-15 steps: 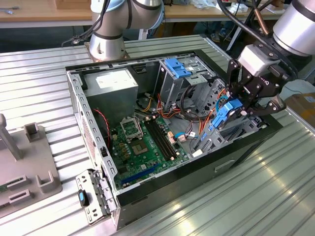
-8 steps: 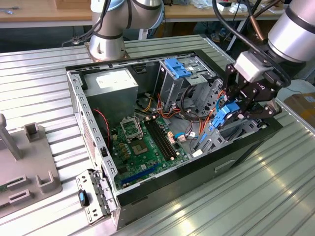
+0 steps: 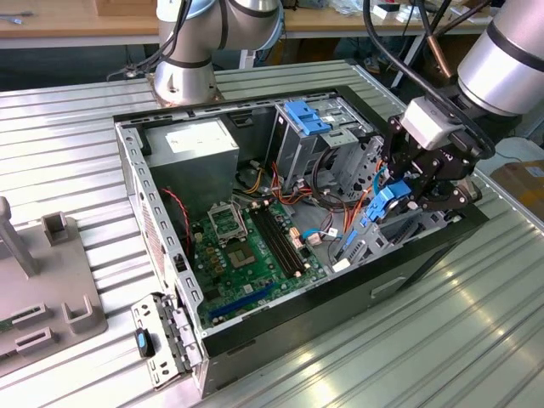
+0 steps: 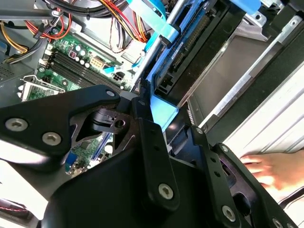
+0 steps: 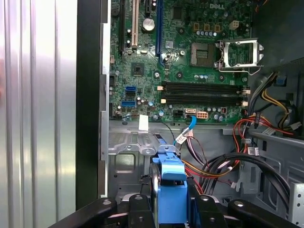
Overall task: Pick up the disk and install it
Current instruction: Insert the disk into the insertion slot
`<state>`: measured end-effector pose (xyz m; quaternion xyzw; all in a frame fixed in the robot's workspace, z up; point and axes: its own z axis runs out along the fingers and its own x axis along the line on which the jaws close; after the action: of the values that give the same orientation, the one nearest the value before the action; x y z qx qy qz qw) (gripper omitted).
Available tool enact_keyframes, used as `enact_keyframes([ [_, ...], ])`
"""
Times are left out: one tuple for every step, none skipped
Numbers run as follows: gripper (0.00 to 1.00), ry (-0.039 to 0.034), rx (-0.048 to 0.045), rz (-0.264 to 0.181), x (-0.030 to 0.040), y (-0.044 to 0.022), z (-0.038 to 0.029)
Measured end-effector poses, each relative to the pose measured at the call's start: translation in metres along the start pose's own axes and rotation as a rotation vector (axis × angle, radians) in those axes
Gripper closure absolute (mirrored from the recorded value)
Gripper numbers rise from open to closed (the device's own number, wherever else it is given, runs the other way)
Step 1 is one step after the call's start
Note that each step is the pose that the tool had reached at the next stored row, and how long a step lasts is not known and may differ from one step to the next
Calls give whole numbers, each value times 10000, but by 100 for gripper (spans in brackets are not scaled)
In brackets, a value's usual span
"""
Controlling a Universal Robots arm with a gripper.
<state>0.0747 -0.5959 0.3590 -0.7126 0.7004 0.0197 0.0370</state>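
Observation:
In the exterior view my gripper (image 3: 422,183) hangs over the right end of the open computer case (image 3: 161,255) and is shut on the disk (image 3: 385,204). The disk is a dark slab in a bright blue carrier frame. It is tilted, with its lower end down by the metal bay at the case's right wall. In both wrist views the disk (image 5: 171,192) (image 4: 164,109) sits between my black fingers (image 5: 140,209). Its dark connector edge (image 4: 187,50) points into the case.
The case holds a green motherboard (image 3: 246,246), a grey power supply (image 3: 200,144), a metal cage with a light blue latch (image 3: 306,115) and red and orange cables (image 5: 237,128). A person's hand (image 4: 266,168) rests on the ribbed table beside the case. A grey fixture (image 3: 51,280) stands at the exterior view's left.

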Motion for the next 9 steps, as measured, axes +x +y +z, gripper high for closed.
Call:
enact_keyframes([
  [63,0,0,0,0,0,0],
  [63,-1,0,0,0,0,0],
  [62,-26,7,-3,1,-2,13],
  [57,-1,0,-1,0,-1,1],
  [57,1,0,0,0,0,-1],
  [57,2,0,0,0,0,-1],
  [57,-1,0,0,0,0,0],
  [57,-2,0,0,0,0,1],
  [57,1,-1,0,0,0,0],
])
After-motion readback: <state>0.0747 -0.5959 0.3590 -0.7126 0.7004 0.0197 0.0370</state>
